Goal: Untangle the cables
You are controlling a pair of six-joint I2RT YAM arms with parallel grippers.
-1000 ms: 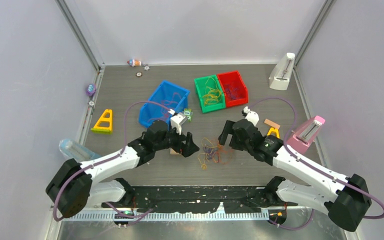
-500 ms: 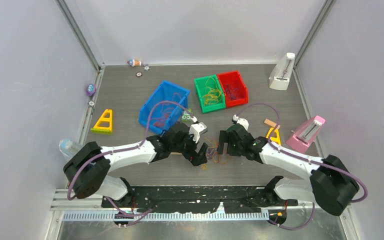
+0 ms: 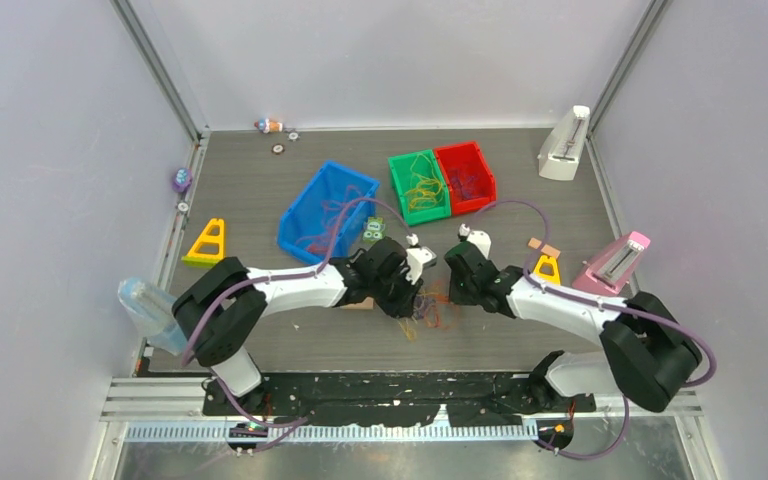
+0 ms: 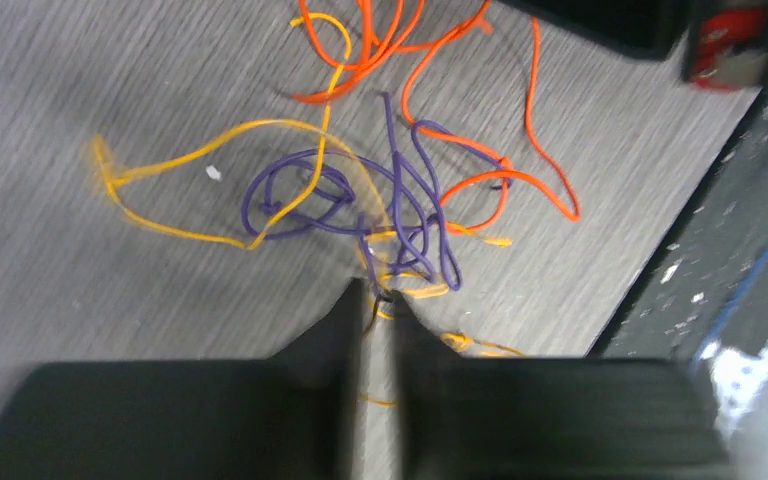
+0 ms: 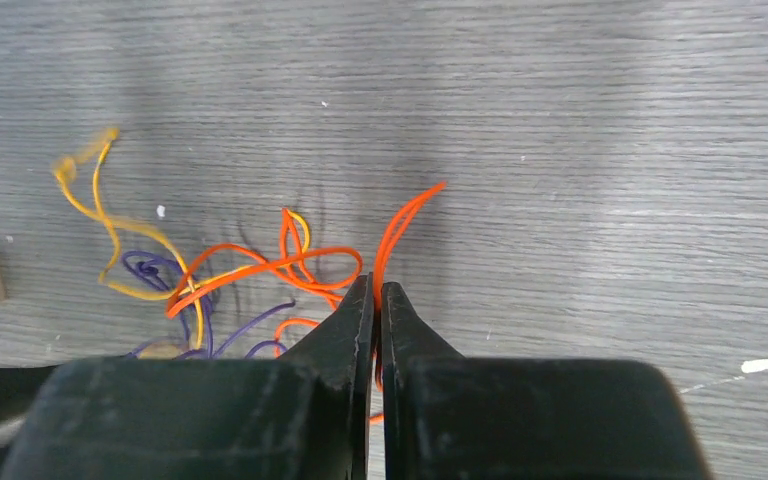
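While the cables [image 3: 426, 306] lie tangled on the tabletop [image 3: 260, 180] between the arms, the right hand [image 5: 376, 290] pinches an orange strand [image 5: 400, 221] and the left hand [image 4: 372, 297] nips a yellow strand [image 4: 420, 291].

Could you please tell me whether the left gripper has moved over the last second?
Yes. The left gripper has moved right, away from the yellow triangle and up to the cables.

The table [image 3: 260, 170] carries three bins: a blue bin [image 3: 325, 210], a green bin [image 3: 418, 186], a red bin [image 3: 465, 177]. There are two yellow triangles [image 3: 205, 260] [image 3: 546, 273] and two metronomes [image 3: 563, 145] [image 3: 612, 268]. The cables [image 3: 425, 308] come in three colours, perhaps several strands each.
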